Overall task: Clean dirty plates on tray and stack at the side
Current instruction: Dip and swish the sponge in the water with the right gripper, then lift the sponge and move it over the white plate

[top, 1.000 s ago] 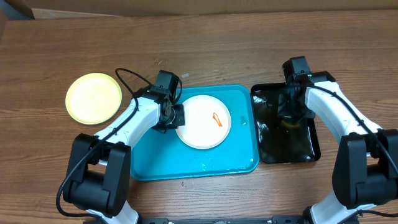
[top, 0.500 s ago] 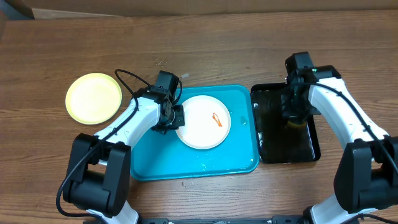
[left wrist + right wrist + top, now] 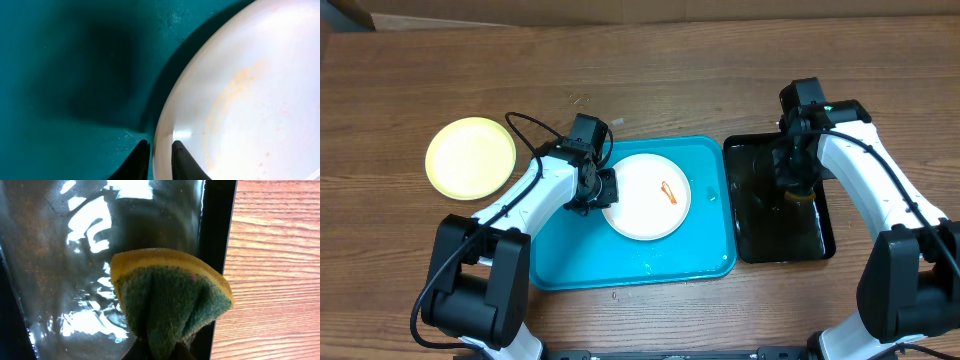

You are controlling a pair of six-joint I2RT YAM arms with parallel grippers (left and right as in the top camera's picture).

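On the turquoise tray (image 3: 570, 262) lies a white plate (image 3: 642, 205) with an orange smear (image 3: 668, 190); a yellow-green plate (image 3: 471, 157) sits apart on the desk (image 3: 720, 80) to its left. The left gripper (image 3: 603, 190) is at the white plate's left rim, its fingers (image 3: 141, 161) close on either side of the edge; whether they clamp it cannot be told, as their bases are cut off. The right gripper (image 3: 159, 354), nearly out of frame, pinches a folded yellow-green sponge (image 3: 170, 300) over the wet black tray (image 3: 815, 245).
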